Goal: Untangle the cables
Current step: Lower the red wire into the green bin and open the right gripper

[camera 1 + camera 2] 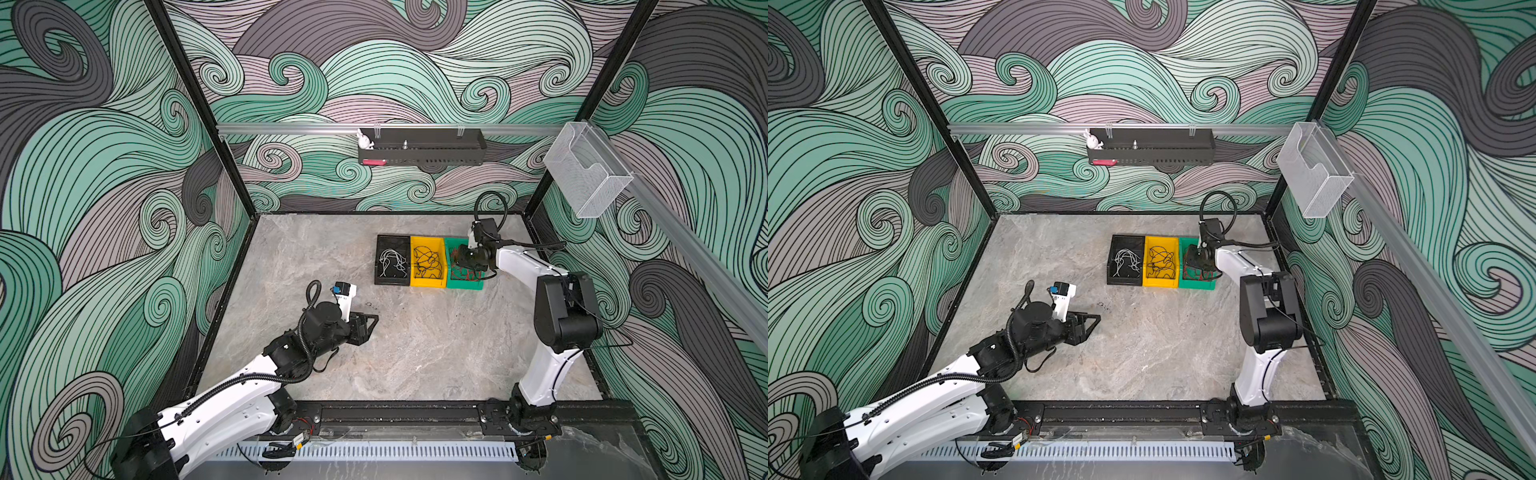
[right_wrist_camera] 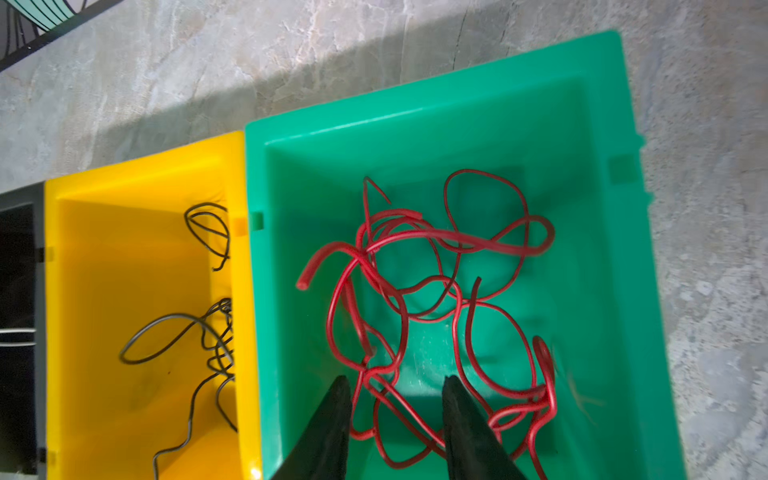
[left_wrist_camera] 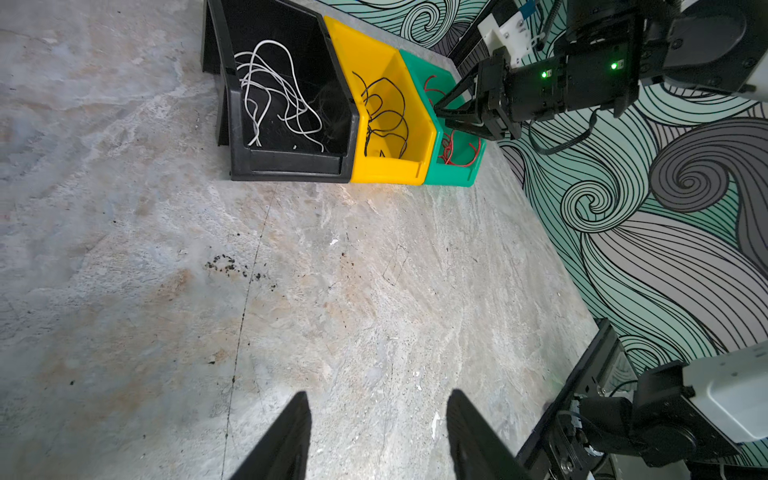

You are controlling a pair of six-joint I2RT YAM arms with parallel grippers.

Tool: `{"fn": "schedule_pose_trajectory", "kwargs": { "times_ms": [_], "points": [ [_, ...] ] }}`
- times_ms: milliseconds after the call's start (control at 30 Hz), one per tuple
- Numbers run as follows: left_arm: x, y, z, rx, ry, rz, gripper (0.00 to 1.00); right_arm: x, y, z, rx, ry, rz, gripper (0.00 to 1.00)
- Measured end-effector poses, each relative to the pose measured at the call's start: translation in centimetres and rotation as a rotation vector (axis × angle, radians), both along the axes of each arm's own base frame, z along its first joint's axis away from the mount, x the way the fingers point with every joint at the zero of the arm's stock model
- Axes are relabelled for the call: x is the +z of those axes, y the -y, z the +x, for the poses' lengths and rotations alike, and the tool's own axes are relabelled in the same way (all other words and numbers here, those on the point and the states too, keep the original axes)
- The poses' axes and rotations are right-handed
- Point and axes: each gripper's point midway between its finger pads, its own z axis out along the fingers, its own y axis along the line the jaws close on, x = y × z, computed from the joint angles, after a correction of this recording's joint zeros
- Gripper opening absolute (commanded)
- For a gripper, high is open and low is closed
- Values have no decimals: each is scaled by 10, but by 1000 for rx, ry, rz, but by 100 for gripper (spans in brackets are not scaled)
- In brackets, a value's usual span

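**Three bins of sorted wire on a stone-look tabletop**

Three moulded plastic bins with sloped open fronts stand touching in a row on the grey, veined table [image 3: 374, 291].

- Black bin [image 3: 291, 166], glossy, at one end: thin white cables [image 3: 270, 91] in loose, overlapping loops.
- Yellow bin [image 3: 386, 170], smooth, in the middle: thin black cables [image 3: 386, 112], kinked and coiled.
- Green bin [image 2: 415, 108], at the other end: thin red cables [image 2: 415, 270], round and shiny, tangled in crossing loops on its floor (one cut end lifts clear).
- Right gripper [image 2: 397, 380]: matte black tapered fingers over the green bin, moderately parted and pinching nothing, with red loops lying below.
- Left gripper [image 3: 378, 397]: matching wedge fingers over bare table, well apart from the bins, spread wide and empty.
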Motion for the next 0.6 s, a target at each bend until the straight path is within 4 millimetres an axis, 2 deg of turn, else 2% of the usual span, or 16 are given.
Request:
{"fn": "schedule_pose_trajectory", "kwargs": {
  "times_ms": [200,467,600],
  "points": [
    [4,-5,0,17,17,-2,55,23,2,-3,1,40,-7,41],
    [-7,-14,0,47,-5,39,56,77,4,-8,10,156,-7,50],
    [-9,-18,2,63,-11,50,56,86,5,-10,19,175,-10,51]
  ]
}}
